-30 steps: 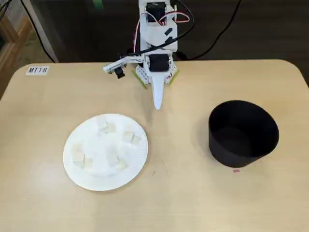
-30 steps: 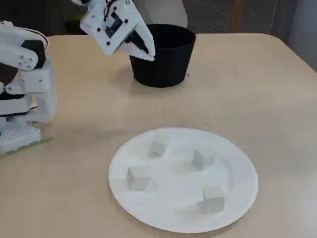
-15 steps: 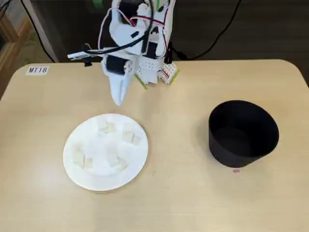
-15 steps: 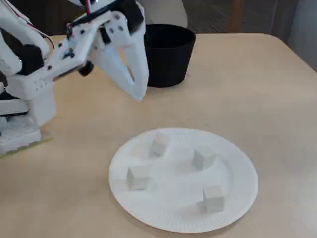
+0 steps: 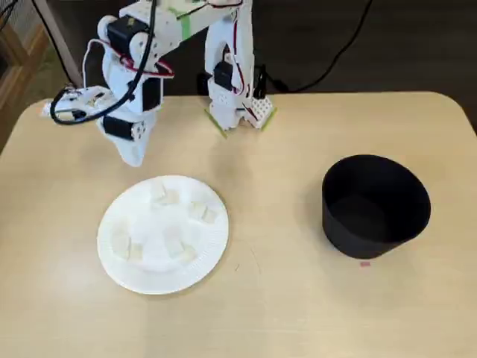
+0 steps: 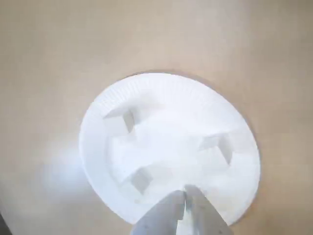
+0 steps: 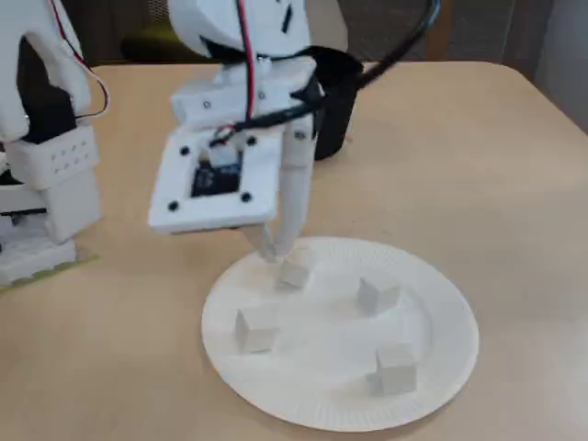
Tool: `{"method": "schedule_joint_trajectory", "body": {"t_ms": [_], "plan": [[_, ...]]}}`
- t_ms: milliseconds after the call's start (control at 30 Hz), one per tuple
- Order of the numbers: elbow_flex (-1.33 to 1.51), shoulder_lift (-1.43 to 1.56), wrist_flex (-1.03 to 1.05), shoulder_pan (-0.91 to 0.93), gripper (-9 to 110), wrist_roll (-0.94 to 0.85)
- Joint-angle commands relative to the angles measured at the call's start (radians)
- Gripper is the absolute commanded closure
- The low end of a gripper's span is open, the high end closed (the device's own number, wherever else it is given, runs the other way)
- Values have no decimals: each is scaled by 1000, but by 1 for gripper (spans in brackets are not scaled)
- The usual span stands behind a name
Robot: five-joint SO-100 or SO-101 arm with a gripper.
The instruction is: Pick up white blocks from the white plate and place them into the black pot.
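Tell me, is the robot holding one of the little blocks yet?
No, nothing is held. The tool hangs shut and empty above the plate's near edge, and four blocks lie loose on the plate.

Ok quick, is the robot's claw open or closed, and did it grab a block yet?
Gripper: closed and empty, tips together above the white plate. All four white blocks remain on the plate.

A light wooden table (image 5: 283, 298) carries the white plate (image 5: 119, 276), the black pot (image 5: 376, 216) and seemingly a label (image 5: 58, 108).
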Motion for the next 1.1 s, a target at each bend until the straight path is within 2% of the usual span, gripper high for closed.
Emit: {"method": "schedule_joint_trajectory", "body": {"t_ms": [0, 100, 200, 567, 1067], "plan": [[-115, -83, 8, -5, 97, -31], [-167, -156, 8, -11, 81, -58], [-230, -219, 2, -15, 74, -91], [-387, -430, -8, -48, 69, -146], [-546, -597, -18, -80, 70, -37]]}}
